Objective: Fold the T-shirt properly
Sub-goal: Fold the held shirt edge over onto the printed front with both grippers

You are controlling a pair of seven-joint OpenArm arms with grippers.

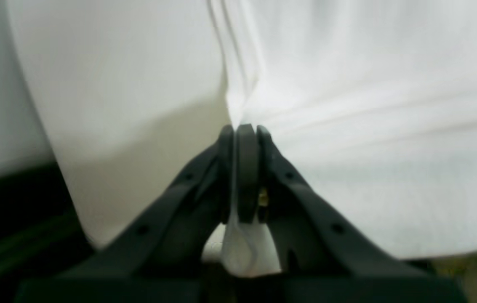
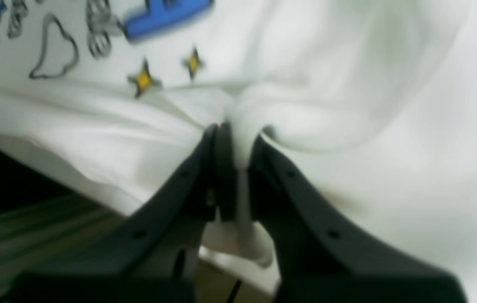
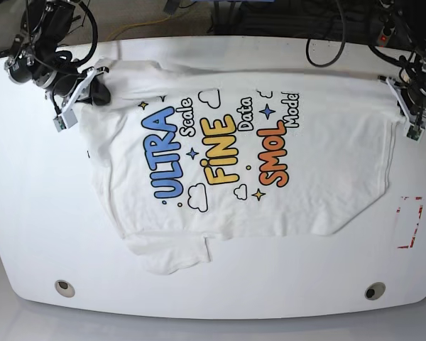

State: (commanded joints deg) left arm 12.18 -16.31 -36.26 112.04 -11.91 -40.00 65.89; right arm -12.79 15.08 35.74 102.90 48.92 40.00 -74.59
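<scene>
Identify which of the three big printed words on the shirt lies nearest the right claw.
ULTRA, the blue word: it is the one closest to the right claw, while yellow FINE and orange SMOL lie farther off.

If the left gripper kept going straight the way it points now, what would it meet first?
The T-shirt itself: the left gripper is already shut on a pinch of its white cloth, and more of that cloth fills the view ahead. What lies beyond the fabric cannot be seen.

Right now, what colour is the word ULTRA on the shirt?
Blue, on the white shirt; clearest in the base view.
</scene>
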